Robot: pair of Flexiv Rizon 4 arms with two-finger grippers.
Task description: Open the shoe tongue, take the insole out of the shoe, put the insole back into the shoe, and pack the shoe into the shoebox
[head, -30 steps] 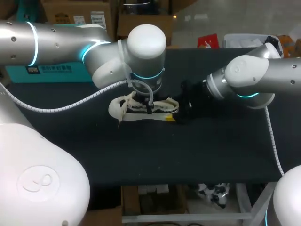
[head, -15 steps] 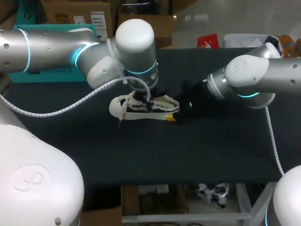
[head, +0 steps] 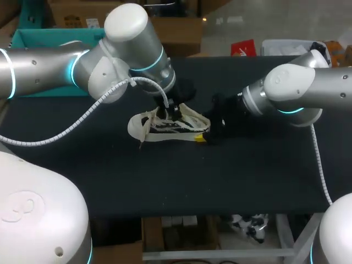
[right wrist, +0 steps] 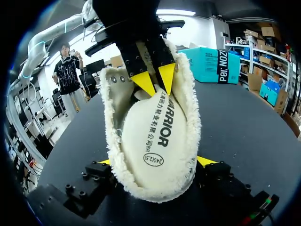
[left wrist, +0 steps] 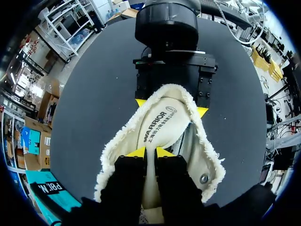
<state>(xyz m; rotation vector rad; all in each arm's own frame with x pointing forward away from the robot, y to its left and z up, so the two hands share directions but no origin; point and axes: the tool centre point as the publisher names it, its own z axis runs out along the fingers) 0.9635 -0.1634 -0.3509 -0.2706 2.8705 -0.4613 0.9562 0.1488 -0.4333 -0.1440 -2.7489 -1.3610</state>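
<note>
A cream fleece-lined shoe (head: 148,127) stands upright at the middle of the black table (head: 247,176). My left gripper (head: 171,111) is at the shoe's mouth, shut on the front end of the cream printed insole (left wrist: 162,127), which lies inside the shoe. The right wrist view shows the left gripper (right wrist: 155,81) pinching the insole (right wrist: 150,136). My right gripper (head: 206,132) holds the heel, with one finger on each side of the shoe (right wrist: 113,122). A teal shoebox (head: 33,41) stands at the table's back left, partly hidden by my left arm.
Loose cream laces (head: 140,129) trail from the shoe's toe end. The front half of the table is bare black surface, and so is its right side past my right arm.
My left arm's wrist has swung back and to the left while its gripper stayed at the shoe's mouth. The insole is pulled up a little. My right arm has not moved.
</note>
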